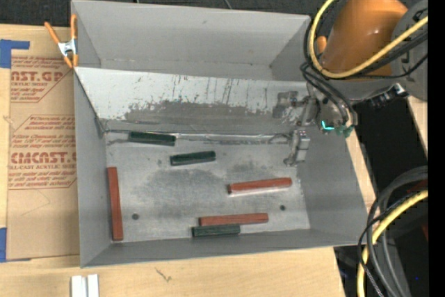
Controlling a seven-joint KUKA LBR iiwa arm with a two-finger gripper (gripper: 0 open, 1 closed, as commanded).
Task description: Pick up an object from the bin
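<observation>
While a red-brown flat stick [259,186] is lying right of centre in the grey metal bin [188,31], the gripper [299,149] is hanging just beyond it, apparently mid-approach, clenched or released I cannot tell; next, centring and descending.

A robotics lab: a scuffed grey metal bin [195,31] on a wooden surface [243,275], a cabled arm [361,28] at two o'clock.

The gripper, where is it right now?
In the camera view, the gripper is over the right side of the bin, by its back wall; a red-brown stick lies nearest, just below-left.
</observation>
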